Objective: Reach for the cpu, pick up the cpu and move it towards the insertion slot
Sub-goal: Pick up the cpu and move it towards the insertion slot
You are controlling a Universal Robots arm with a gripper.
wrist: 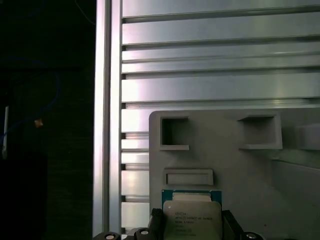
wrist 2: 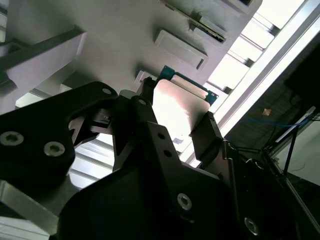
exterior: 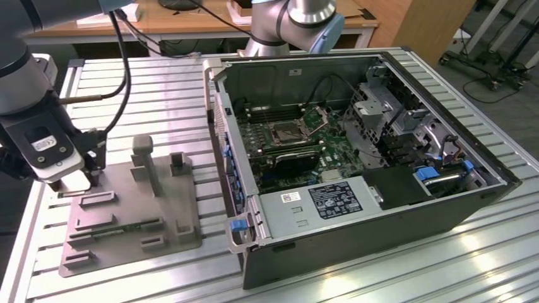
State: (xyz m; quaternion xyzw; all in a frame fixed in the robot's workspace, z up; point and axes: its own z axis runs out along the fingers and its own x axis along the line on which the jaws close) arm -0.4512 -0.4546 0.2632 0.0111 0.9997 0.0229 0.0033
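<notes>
The pincer (wrist: 192, 229) had closed down to the width of the cpu (wrist: 192, 216), one dark finger (wrist: 156, 223) against each of two opposite edges. In the second wrist view the same grip showed from the other side, with the chip's bright metal top between the two black fingers (wrist 2: 206, 131). It seemed to be clamped rather than merely flanked, though whether the chip had left the surface beneath it could not be told.

The cpu lay over the grey fixture plate (wrist: 225, 160), close to one of its edges and just beside a shallow rectangular recess. A thin teal-green rim showed along one side of the chip.

In the exterior view the arm (exterior: 25, 82) stood at the exterior view's left, its wrist low over the far left corner of the plate. The plate rested on the slatted aluminium counter (exterior: 151, 101).

The insertion slot (exterior: 286, 132) sat well apart from the chip, near the exterior view's middle. It was on the board inside the open computer case (exterior: 354, 240), its metal frame around a dark centre.
</notes>
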